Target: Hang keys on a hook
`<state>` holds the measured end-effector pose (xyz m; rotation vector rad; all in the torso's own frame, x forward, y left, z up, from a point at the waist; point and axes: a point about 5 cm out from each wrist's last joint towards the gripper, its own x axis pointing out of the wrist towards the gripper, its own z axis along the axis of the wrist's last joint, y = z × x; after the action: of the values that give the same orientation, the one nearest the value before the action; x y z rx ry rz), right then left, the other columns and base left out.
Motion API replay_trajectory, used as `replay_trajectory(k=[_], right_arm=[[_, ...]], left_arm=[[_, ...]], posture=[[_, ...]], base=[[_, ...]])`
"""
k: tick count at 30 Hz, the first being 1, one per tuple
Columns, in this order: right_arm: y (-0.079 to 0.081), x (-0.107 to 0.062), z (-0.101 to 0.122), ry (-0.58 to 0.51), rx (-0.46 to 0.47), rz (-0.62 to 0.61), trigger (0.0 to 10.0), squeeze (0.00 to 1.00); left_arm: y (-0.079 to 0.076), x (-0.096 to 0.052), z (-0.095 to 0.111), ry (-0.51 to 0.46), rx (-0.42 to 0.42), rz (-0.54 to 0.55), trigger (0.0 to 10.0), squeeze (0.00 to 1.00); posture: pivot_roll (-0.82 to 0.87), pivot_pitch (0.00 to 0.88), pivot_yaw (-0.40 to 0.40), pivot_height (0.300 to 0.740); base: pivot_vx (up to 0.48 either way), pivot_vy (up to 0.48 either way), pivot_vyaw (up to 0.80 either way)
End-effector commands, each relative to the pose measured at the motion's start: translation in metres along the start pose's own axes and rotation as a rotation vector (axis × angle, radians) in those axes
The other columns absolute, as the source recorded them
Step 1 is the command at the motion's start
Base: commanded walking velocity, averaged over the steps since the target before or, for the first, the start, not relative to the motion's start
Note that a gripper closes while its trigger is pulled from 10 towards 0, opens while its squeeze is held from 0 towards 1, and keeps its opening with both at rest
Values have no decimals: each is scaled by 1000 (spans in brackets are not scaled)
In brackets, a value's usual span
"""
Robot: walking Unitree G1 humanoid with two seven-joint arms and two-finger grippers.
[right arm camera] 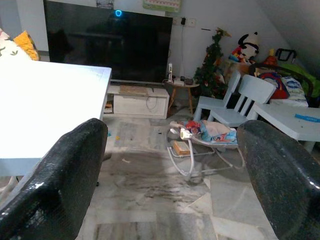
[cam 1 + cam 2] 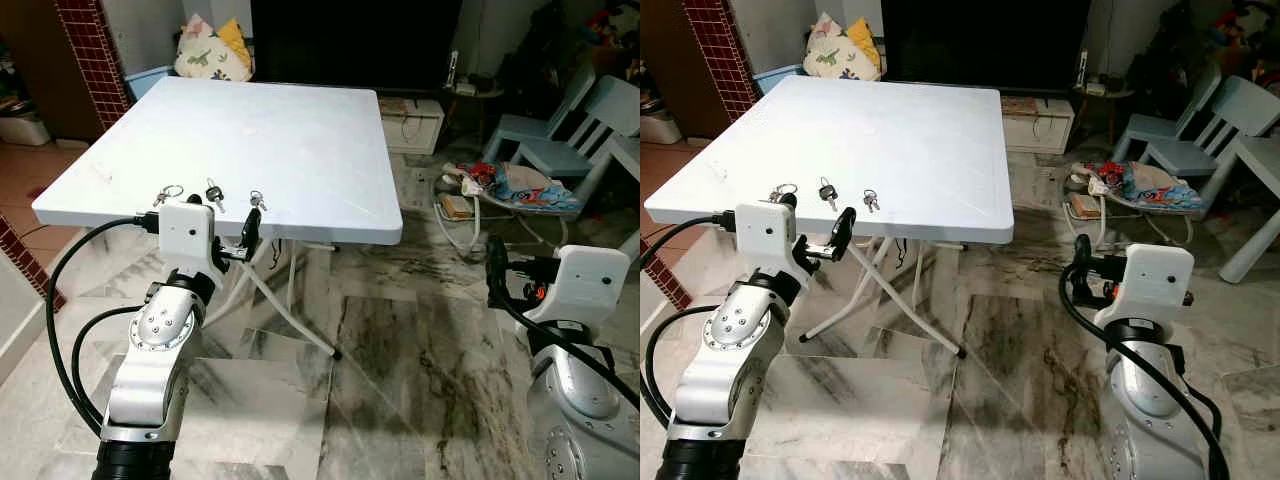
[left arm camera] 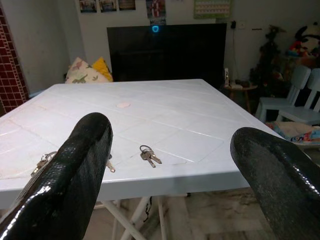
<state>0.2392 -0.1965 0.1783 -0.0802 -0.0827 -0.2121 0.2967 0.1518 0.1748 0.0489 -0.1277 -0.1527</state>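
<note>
Three small bunches of keys lie in a row near the front edge of the white folding table (image 2: 300, 130): a left bunch (image 2: 168, 193), a middle bunch (image 2: 213, 192) and a right bunch (image 2: 257, 200). My left gripper (image 2: 224, 208) is raised just in front of that edge, higher than the keys and a little short of them. It is open and holds nothing. In the left wrist view the right bunch (image 3: 149, 156) lies between the spread fingers (image 3: 80, 170). My right gripper (image 1: 175, 150) is open and empty, out to the right over the floor, away from the table.
The table's crossed white legs (image 2: 290, 310) stand under it on the marble floor. A large dark TV (image 3: 165, 50) and a low cabinet (image 2: 410, 125) are behind the table. Pale blue chairs (image 2: 560, 140) and a bouncer with clothes (image 2: 500, 195) stand at the right. A brick pillar (image 2: 95, 50) is far left.
</note>
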Motion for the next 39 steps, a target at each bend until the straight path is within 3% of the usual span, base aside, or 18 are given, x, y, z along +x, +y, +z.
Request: replay_trajectory(k=[1, 39], right_arm=[[-1, 0, 4, -13, -8, -1, 10000, 0], [-1, 0, 4, -13, -8, -1, 10000, 0]], left_arm=[[0, -1, 3, -9, 3, 4, 10000, 0], [0, -1, 3, -9, 3, 4, 10000, 0]], posture=[[11, 0, -35, 740], [11, 0, -35, 740]], base=[[0, 0, 0], [0, 0, 0]])
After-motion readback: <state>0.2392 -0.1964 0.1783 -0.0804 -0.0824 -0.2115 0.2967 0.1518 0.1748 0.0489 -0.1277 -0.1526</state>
